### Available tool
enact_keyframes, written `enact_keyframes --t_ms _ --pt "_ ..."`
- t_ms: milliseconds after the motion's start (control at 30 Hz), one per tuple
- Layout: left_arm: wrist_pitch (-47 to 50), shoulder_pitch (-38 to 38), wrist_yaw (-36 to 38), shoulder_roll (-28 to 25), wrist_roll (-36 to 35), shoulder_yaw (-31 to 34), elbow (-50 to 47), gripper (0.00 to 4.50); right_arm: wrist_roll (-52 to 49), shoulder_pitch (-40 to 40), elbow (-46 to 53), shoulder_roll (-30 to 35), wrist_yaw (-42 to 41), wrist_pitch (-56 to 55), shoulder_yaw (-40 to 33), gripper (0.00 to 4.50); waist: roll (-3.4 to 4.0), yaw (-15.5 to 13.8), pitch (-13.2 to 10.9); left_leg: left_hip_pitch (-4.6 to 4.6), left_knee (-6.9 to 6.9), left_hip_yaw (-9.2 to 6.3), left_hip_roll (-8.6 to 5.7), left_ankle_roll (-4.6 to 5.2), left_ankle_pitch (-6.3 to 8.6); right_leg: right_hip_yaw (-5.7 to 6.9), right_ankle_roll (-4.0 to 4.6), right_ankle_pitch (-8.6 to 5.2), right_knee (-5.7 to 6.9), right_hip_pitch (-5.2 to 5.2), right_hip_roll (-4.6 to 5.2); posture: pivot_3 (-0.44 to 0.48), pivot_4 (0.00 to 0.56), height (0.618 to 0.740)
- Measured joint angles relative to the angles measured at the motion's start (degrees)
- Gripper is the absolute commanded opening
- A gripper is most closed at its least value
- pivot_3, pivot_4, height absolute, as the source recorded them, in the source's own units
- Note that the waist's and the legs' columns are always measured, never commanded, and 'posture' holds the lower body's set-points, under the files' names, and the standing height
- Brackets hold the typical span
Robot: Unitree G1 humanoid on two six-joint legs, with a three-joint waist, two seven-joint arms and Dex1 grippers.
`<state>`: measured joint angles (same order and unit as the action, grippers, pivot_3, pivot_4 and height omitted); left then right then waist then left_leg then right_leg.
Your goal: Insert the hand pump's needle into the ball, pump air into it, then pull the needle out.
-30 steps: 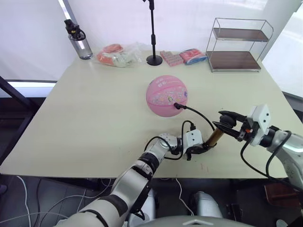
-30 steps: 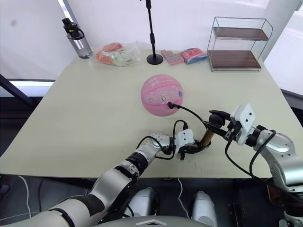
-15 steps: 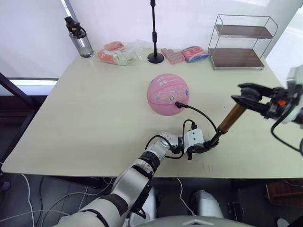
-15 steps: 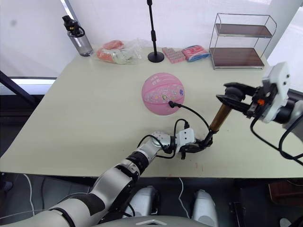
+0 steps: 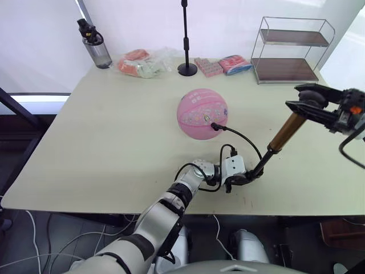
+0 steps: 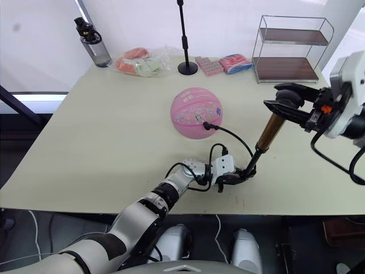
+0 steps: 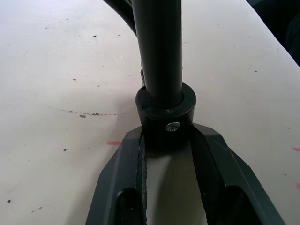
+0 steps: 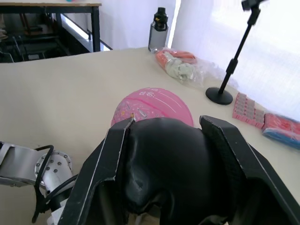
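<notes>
Nearest the table's (image 5: 85, 148) front edge, the left gripper (image 5: 246, 178) is clamped on the black base end of the hand pump (image 5: 280, 138), holding it down on the tabletop. The pump's gold tube slants up and away from there to its black handle, gripped between the fingers of the right gripper (image 5: 302, 101). A thin black hose (image 5: 242, 137) arcs from the pump's base to the needle (image 5: 213, 127), seated in the near side of the pink ball (image 5: 202, 113) at mid-table. Beyond the ball stands a microphone stand (image 5: 186, 40).

Silver-grey arms, white wrists, black pincer (image 5: 242, 180) fingers.
</notes>
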<state>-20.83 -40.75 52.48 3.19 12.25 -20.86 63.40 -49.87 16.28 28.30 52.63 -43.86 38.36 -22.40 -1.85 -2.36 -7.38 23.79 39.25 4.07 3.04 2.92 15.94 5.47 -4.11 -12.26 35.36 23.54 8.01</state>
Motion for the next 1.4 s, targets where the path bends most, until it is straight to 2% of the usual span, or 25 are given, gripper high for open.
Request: enact_keyframes --t_ms 200,267,467,600,800,900,1133,1233,1400 --pt "0.49 0.27 -0.55 -0.70 0.19 0.00 0.15 1.03 8.31 -5.89 -1.46 -5.76 -0.81 -10.95 7.65 1.79 -0.16 0.64 0.56 -0.23 0.00 -0.01 0.17 -0.01 0.01 -0.01 -0.03 -0.01 0.03 -0.16 -0.02 0.000 0.150 0.731" --pt "0.59 0.42 -0.62 -0.78 0.33 0.00 0.22 1.03 11.67 -7.99 -3.64 -8.41 -0.87 -15.01 10.94 1.79 -0.38 0.86 0.79 -0.32 -0.03 -0.04 0.22 -0.02 0.01 0.05 -0.02 -0.02 0.03 -0.25 -0.06 0.000 0.150 0.731" --pt "0.74 0.49 -0.96 -0.94 0.40 0.00 0.26 1.03 18.55 -10.95 -12.22 -14.20 -1.85 -24.64 16.95 1.79 -0.31 1.38 0.95 -0.45 -0.04 -0.01 0.20 -0.02 0.01 0.01 -0.02 -0.02 0.02 -0.36 0.01 0.000 0.150 0.731" --pt "0.79 0.54 -1.01 -0.90 0.41 0.01 0.27 1.03 21.27 -11.34 -17.44 -16.87 -2.14 -28.45 19.47 1.79 -0.25 1.39 0.92 -0.58 -0.07 -0.01 0.22 -0.21 0.12 0.01 -0.02 -0.02 0.02 -0.46 0.01 0.000 0.150 0.731" --pt "0.78 0.61 -1.12 -0.91 0.40 0.02 0.27 1.03 21.75 -11.96 -17.27 -17.56 -2.12 -29.56 19.18 1.79 -0.13 1.40 0.93 -0.64 -0.08 0.01 0.21 -0.24 0.14 -0.02 -0.02 -0.02 0.02 -0.49 0.03 0.000 0.150 0.731" --pt "0.64 0.62 -1.08 -0.80 0.40 0.01 0.19 1.03 21.12 -11.30 -15.37 -16.04 -2.09 -27.15 18.40 1.79 -0.01 1.35 0.85 -0.63 -0.10 0.01 0.21 -0.26 0.15 -0.02 -0.02 -0.03 0.01 -0.48 0.04 0.000 0.150 0.731" --pt "-0.49 0.56 -0.04 -0.22 0.09 0.01 -1.05 1.03 11.61 -8.35 -9.06 -6.38 -4.05 -13.38 12.32 1.79 0.73 0.30 0.05 0.06 -0.05 0.04 0.02 0.00 0.00 -0.02 0.24 0.15 -0.01 0.10 0.08 0.000 0.150 0.731" --pt "-0.53 0.62 0.29 -0.21 0.09 0.01 -1.25 1.03 4.95 -4.46 -6.12 -1.30 -5.10 -7.92 6.75 1.79 0.48 0.00 -0.17 0.06 -0.06 -0.02 -0.05 0.00 0.00 0.07 0.25 0.14 -0.03 0.09 0.01 0.000 0.150 0.731" --pt "-0.55 0.64 0.21 -0.31 0.08 0.02 -1.61 1.03 -1.77 0.78 -5.61 2.54 -4.61 -1.93 1.93 1.79 0.45 0.09 -0.46 0.05 -0.05 0.02 0.05 -0.01 0.00 0.02 0.04 0.03 -0.03 0.09 0.06 0.000 0.150 0.731"
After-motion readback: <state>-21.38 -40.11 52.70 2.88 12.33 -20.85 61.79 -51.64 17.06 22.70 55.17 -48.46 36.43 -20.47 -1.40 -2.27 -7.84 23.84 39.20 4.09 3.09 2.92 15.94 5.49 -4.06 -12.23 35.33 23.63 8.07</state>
